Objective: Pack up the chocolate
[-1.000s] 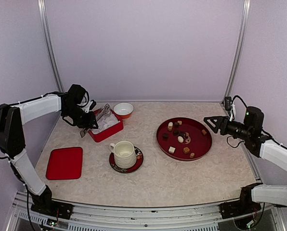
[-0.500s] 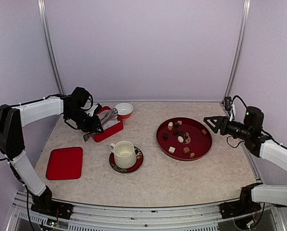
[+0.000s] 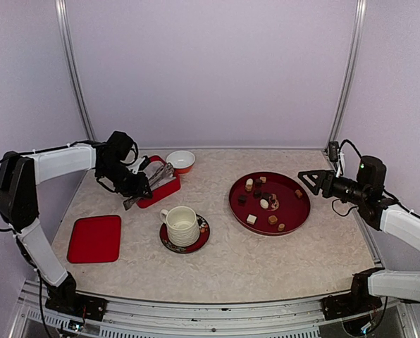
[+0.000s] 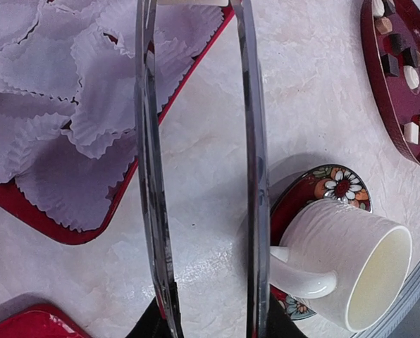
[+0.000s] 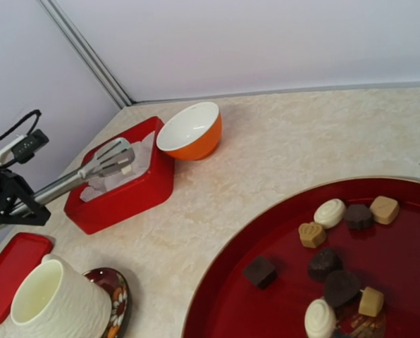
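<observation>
**Jaws: left clamped on tongs, right wide and empty**

Jaws of the left arm [image 3: 58, 158] grip the handle end of a pair of metal tongs [image 3: 150, 182]. Jaws of the right arm [image 3: 400, 225] stand spread open with nothing between them, just off the right rim of the tray and pointing toward it.

The chocolate [image 3: 264, 203] lies loose on a round dark-red tray [image 3: 294, 215] in the right half of the surface. It is a scatter of small dark brown, tan and white pieces, some round and some square, mostly in the tray's left and middle parts. The right wrist view shows them close up [image 5: 330, 211] on the tray's red floor [image 5: 252, 310], none stacked.

The tongs reach from the left jaws toward the back, their two arms apart [image 4: 150, 176]. Their tips [image 5: 118, 156] hang over a red box [image 3: 164, 191] near the back-left corner. The box is lined with white fluted paper cases [image 4: 55, 105].

Just behind the box sits an orange bowl [image 3: 180, 160], white inside. Left of the middle of the surface, a ribbed white cup [image 3: 182, 225] stands upright on a flowered saucer [image 3: 201, 236]. A flat red lid [image 3: 95, 238] lies toward the near-left corner, well apart from the box.
</observation>
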